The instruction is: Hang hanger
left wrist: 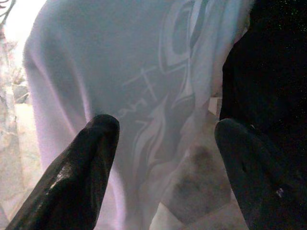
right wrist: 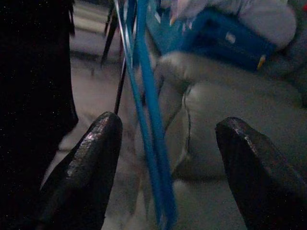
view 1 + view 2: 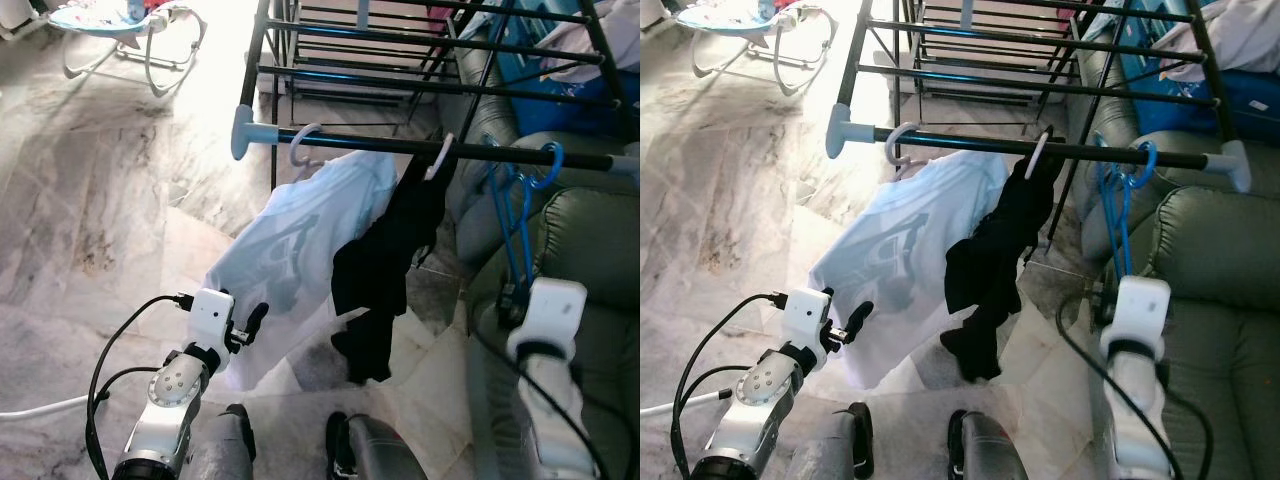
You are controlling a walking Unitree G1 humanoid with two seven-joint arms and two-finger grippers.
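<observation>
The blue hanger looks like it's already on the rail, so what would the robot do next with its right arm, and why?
Probably draw the right pincer back. The blue hanger already hooks over the rack's front rail, and the pincer's fingers stand open on either side of it, gripping nothing.

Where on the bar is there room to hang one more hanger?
The rail is bare between the white hanger hook with the pale shirt and the black garment, and again between that garment and the blue hanger. It is crowded at the right end, where the blue hanger hangs near the rail's cap, with the open right claw around it.
</observation>
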